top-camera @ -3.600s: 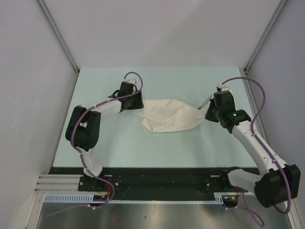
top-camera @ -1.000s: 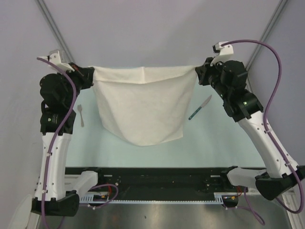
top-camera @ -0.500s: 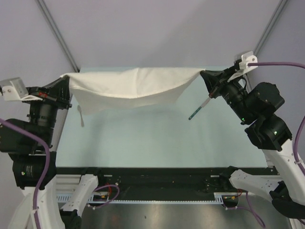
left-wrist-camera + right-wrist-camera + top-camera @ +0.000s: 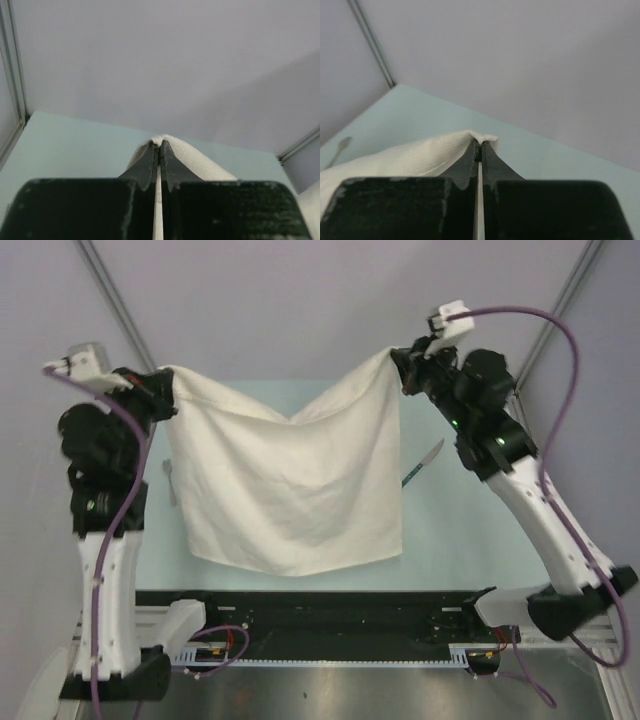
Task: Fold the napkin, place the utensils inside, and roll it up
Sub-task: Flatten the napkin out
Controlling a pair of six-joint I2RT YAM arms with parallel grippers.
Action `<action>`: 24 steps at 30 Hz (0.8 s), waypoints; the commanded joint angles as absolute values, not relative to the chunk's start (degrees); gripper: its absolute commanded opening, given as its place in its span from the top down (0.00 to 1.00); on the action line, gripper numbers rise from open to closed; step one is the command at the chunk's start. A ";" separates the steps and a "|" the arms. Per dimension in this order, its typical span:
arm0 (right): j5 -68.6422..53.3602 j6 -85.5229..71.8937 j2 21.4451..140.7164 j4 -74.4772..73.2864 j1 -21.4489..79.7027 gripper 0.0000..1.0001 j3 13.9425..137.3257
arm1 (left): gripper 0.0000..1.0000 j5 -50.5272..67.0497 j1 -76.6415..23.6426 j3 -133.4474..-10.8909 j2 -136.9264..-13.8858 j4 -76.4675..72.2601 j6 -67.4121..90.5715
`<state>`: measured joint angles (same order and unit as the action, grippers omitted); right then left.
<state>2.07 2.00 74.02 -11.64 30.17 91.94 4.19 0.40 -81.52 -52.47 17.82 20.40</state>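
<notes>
The napkin (image 4: 290,490), a large white cloth, hangs in the air over the table, held by its two upper corners. Its top edge sags into a V between them and its lower edge drapes near the table's front. My left gripper (image 4: 170,390) is shut on the left corner, with cloth (image 4: 200,161) bunched round the tips (image 4: 159,145). My right gripper (image 4: 397,358) is shut on the right corner, and the cloth (image 4: 410,157) trails left from its tips (image 4: 480,143). The knife (image 4: 425,462), teal-handled with a pale blade, lies on the table to the right of the napkin, under the right arm.
The pale green table (image 4: 450,540) is walled by grey panels at the back and sides. A small grey utensil (image 4: 169,480) lies on it by the napkin's left edge and also shows as a utensil (image 4: 339,148) at the right wrist view's left edge. The black mounting rail (image 4: 330,610) runs along the front.
Half a second ago the napkin was stretched wide and nearly flat between the grippers. The grippers have since come closer together, and the cloth now hangs down with a sagging top edge.
</notes>
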 commanded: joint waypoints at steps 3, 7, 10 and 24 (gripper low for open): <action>-8.52 -3.07 102.17 -5.89 21.72 1.00 98.49 | 1.00 15.98 9.40 -78.12 -84.38 9.86 23.90; -18.32 -11.84 126.60 -13.51 14.09 0.77 121.69 | 0.42 24.94 11.86 -86.46 -105.96 8.08 29.95; -30.10 -19.32 142.44 -24.33 10.56 0.49 139.60 | 0.06 26.20 11.34 -89.82 -109.77 7.39 30.50; -21.28 -17.84 114.71 -17.57 10.46 0.24 96.43 | 0.00 18.20 8.00 -74.01 -89.40 11.42 23.04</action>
